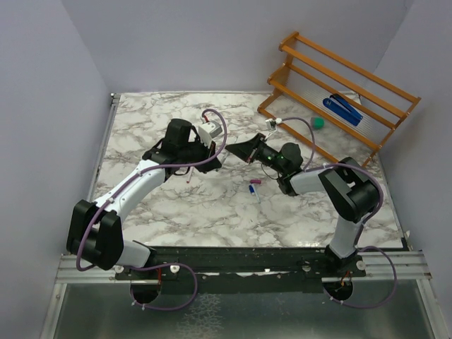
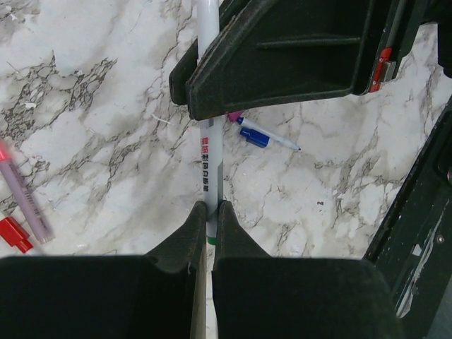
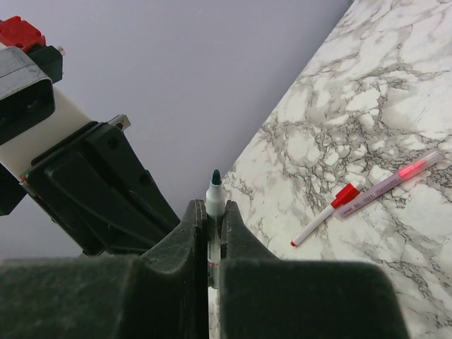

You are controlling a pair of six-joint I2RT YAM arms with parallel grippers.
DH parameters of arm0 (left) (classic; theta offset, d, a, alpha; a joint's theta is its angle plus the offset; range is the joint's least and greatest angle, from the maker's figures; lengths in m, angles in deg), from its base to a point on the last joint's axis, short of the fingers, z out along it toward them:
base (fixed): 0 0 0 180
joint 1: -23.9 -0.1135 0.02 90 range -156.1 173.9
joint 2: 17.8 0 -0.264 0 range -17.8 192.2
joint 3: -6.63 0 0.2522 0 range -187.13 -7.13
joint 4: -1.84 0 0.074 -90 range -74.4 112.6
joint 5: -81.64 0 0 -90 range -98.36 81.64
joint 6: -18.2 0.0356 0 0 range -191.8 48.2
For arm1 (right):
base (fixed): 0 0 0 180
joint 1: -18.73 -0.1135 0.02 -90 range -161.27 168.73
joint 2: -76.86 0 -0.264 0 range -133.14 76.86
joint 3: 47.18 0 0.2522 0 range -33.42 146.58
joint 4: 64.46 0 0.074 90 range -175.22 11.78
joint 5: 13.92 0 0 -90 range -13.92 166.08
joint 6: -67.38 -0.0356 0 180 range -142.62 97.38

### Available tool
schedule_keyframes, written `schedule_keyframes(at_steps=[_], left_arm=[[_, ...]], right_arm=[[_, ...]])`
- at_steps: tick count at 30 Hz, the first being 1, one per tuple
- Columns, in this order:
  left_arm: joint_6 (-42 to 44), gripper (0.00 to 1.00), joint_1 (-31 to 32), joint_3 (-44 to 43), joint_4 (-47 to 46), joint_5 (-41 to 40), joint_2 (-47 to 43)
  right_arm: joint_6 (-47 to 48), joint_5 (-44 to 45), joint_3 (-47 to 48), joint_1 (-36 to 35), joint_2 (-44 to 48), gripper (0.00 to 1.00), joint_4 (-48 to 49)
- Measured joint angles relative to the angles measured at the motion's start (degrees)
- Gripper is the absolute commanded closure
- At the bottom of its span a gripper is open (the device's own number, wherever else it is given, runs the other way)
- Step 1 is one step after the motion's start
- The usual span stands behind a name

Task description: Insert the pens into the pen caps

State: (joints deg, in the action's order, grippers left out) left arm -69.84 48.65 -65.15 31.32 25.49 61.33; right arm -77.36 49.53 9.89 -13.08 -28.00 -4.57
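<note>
A white pen [image 2: 210, 155] with a dark green tip [image 3: 215, 185] hangs above the table, held from both ends. My left gripper [image 2: 210, 206] is shut on its green-banded rear end. My right gripper [image 3: 215, 205] is shut on the front end, and the bare tip sticks out past its fingertips. The two grippers meet nose to nose over the middle of the table, left [image 1: 215, 147] and right [image 1: 240, 150]. On the marble lie a blue pen with a blue cap [image 2: 263, 138], a pink pen [image 3: 395, 176] and a red-capped pen [image 3: 332, 208].
An orange wooden rack [image 1: 339, 92] stands at the back right with a blue stapler-like object [image 1: 342, 109] on it. A small green object [image 1: 319, 123] lies by the rack's foot. Lilac walls close in the table at the back and sides.
</note>
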Motion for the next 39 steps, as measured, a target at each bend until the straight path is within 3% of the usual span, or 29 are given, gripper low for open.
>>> schedule_keyframes(at_steps=[2, 5, 18, 20, 21, 22, 25, 27, 30, 33, 39], left_arm=[[0.00, 0.83, 0.00, 0.37, -0.20, 0.00, 0.11], [-0.26, 0.75, 0.00, 0.85, -0.42, 0.20, 0.92], [-0.92, 0.71, 0.24, 1.81, -2.29, 1.68, 2.86], [-0.98, 0.74, 0.24, 1.92, -2.67, 1.66, 2.86], [-1.03, 0.90, 0.24, 1.95, -2.82, 1.66, 2.89], [-1.11, 1.00, 0.24, 1.95, -2.99, 1.62, 2.89], [-1.46, 1.00, 0.24, 2.14, -3.54, 0.94, 2.86], [-1.84, 1.00, 0.24, 2.62, -4.33, 0.13, 2.82], [-2.43, 1.00, 0.24, 3.74, -5.57, -0.98, 2.23], [-2.86, 1.00, 0.24, 4.55, -6.45, -2.29, 1.16], [-2.86, 1.00, 0.24, 5.29, -6.64, -4.61, -0.72]], right_arm=[[-0.55, -0.31, 0.13, 0.00, -0.74, 0.99, 0.46], [-0.79, -0.81, 0.15, -0.02, -1.40, 0.99, 0.39], [-0.92, -1.29, 1.62, -0.79, -1.64, 1.00, 0.61], [-0.96, -1.46, 1.64, -0.90, -1.75, 0.99, 0.87], [-0.98, -1.55, 1.66, -0.98, -1.88, 0.99, 1.05], [-1.07, -1.70, 1.66, -1.07, -2.12, 0.99, 1.29], [-1.51, -2.29, 1.77, -1.25, -2.80, 0.99, 1.77], [-1.57, -2.69, 2.12, -1.22, -3.23, 0.83, 1.75], [-1.77, -3.76, 3.54, -1.25, -4.37, 0.48, 1.70], [-1.97, -4.83, 4.17, -1.44, -4.76, 0.24, 1.31], [3.89, -4.04, 4.37, -1.60, -1.11, 0.02, -8.24]])
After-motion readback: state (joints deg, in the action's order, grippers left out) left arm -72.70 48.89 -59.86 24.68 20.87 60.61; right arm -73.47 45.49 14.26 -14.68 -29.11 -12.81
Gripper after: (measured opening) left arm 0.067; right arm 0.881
